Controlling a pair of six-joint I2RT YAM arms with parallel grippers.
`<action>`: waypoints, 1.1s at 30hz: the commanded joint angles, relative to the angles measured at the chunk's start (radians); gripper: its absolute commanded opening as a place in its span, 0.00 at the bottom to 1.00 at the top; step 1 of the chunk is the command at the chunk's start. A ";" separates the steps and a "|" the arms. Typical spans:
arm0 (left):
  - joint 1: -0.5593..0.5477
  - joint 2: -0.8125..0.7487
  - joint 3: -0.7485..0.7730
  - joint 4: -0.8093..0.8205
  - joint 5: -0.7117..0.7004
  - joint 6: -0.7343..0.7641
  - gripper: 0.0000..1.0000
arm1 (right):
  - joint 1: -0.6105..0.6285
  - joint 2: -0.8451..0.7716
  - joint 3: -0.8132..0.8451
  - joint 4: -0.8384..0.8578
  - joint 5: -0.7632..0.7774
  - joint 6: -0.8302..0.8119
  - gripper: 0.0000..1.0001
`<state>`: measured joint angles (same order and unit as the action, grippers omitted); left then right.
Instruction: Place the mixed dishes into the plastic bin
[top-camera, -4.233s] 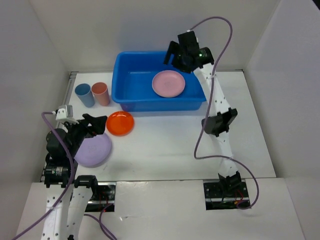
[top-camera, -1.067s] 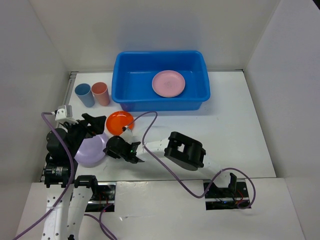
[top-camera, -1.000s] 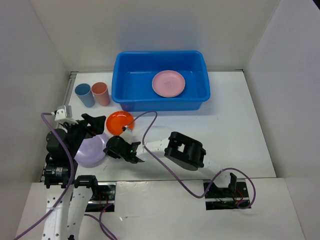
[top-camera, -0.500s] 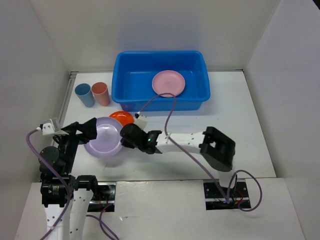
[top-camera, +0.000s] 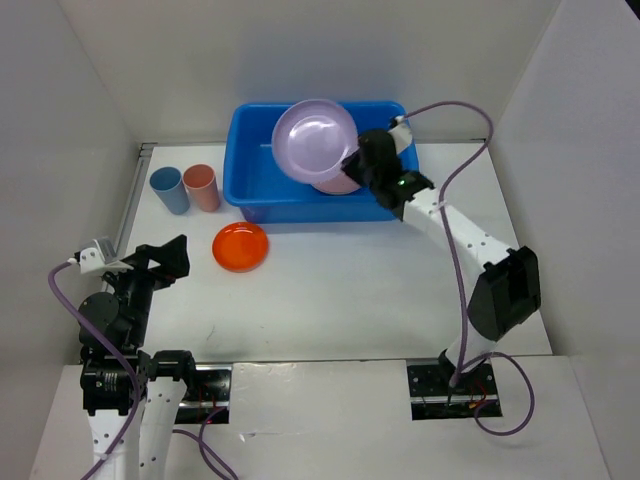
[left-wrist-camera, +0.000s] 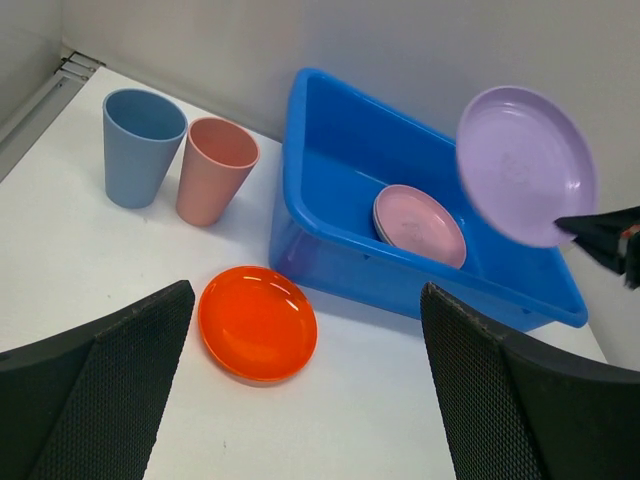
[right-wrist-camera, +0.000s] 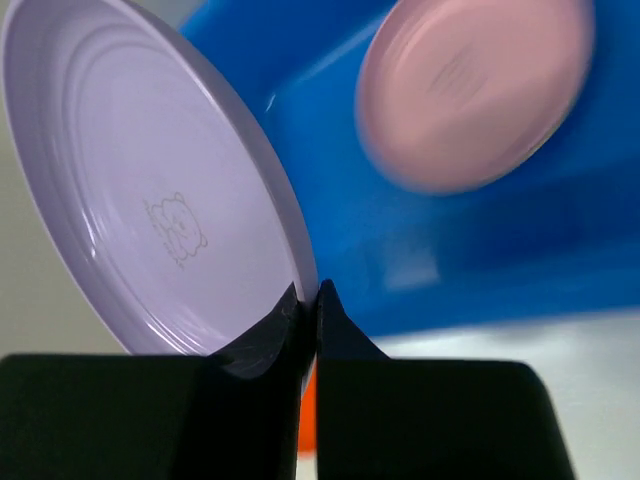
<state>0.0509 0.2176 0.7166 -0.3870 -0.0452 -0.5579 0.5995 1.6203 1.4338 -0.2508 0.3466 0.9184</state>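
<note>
No legible text; small embossed emblem (right-wrist-camera: 178, 228) on lavender plate (right-wrist-camera: 120, 150), unreadable.

White links and black joint housings on the right arm (top-camera: 455, 228) and left arm (top-camera: 112, 312); a lavender cable (top-camera: 472, 118) loops off each. Black fingers (left-wrist-camera: 520, 400): the left pincer (left-wrist-camera: 305, 330) has cross-hatched pads (left-wrist-camera: 100, 400), the right pincer (right-wrist-camera: 308, 295) tapers to thin tips.

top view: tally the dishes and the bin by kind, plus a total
plates: 3 (lavender plate, pink plate, orange plate)
cups: 2 (blue cup, salmon cup)
bin: 1
total: 6
</note>
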 joint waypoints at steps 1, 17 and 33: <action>0.007 -0.017 0.038 0.023 -0.013 -0.019 1.00 | -0.125 0.033 0.137 -0.039 -0.058 -0.081 0.00; 0.007 0.011 0.020 0.033 0.015 -0.019 1.00 | -0.303 0.581 0.507 -0.176 -0.120 -0.162 0.00; 0.007 0.020 0.011 0.033 0.024 -0.019 1.00 | -0.365 0.549 0.499 -0.157 -0.199 -0.190 0.50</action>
<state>0.0509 0.2314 0.7166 -0.3897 -0.0345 -0.5583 0.2424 2.2696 1.9041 -0.4229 0.1722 0.7574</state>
